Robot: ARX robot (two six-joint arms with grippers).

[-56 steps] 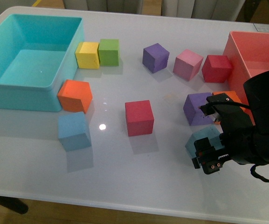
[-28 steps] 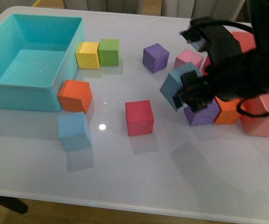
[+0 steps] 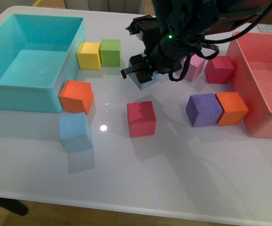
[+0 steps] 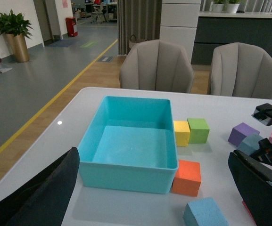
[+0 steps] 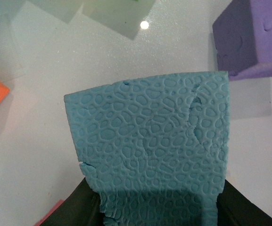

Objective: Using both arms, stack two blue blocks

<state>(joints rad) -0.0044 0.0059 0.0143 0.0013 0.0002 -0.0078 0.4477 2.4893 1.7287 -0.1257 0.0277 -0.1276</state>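
Observation:
One blue block [image 3: 74,131] lies on the white table at the front left, just in front of an orange cube [image 3: 76,96]; it also shows in the left wrist view [image 4: 206,213]. My right gripper [image 3: 141,70] is shut on the other blue block [image 3: 144,81] and holds it over the table's middle, behind the red cube [image 3: 141,118]. In the right wrist view that block [image 5: 150,141] fills the frame between the black fingers [image 5: 86,207]. My left gripper [image 4: 153,160] is open and empty, out of the front view, facing the turquoise bin [image 4: 126,172].
The turquoise bin [image 3: 13,87] stands far left and a pink bin [image 3: 263,127] far right. Yellow [image 3: 88,55] and green [image 3: 110,52] cubes sit beside the turquoise bin. Purple [image 3: 203,109], orange [image 3: 231,108], pink [image 3: 194,66] and dark red [image 3: 219,69] cubes lie at the right.
My right gripper has carried its blue block from the table's front right up and leftward to the middle, behind the red cube. The other blue block has not moved.

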